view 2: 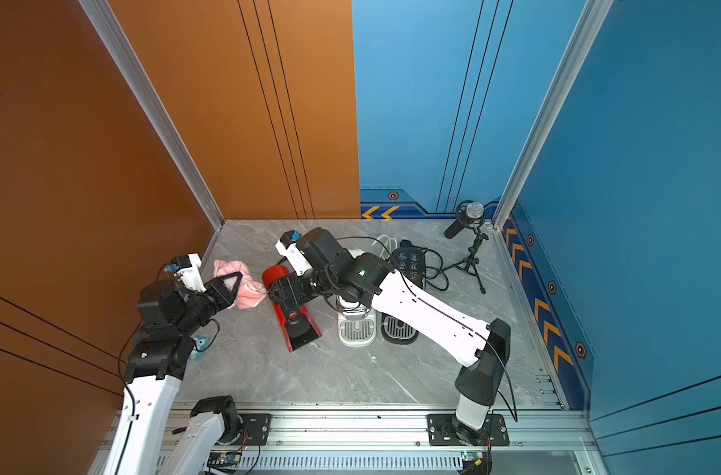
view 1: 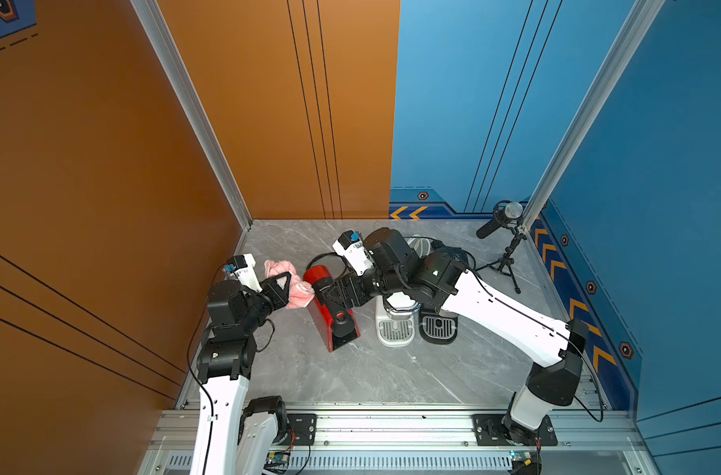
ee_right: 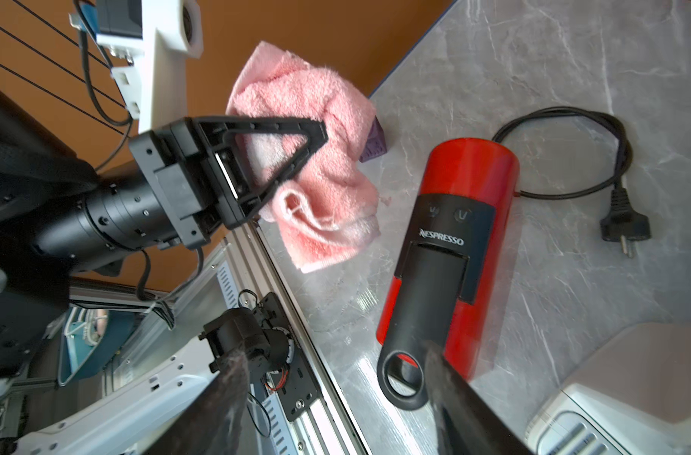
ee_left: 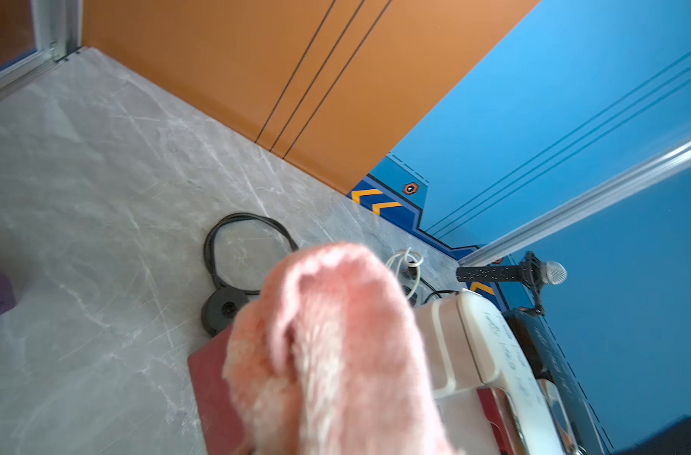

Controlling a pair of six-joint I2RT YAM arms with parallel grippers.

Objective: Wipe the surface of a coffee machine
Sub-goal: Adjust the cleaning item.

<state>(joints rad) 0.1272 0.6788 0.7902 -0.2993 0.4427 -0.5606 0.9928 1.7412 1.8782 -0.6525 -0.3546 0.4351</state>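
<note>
Right wrist: coffee machine (ee_right: 454, 252) beside pincer (ee_right: 320, 132) gripping cloth (ee_right: 328, 224).

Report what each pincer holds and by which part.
Left pincer grips the pink towel by a bunched fold near its middle. Right pincer is open, holding nothing.

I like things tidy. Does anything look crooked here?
The red machine sits turned at an angle, while the white machine and black machine face straight forward. Its plug lies loose on the table.
</note>
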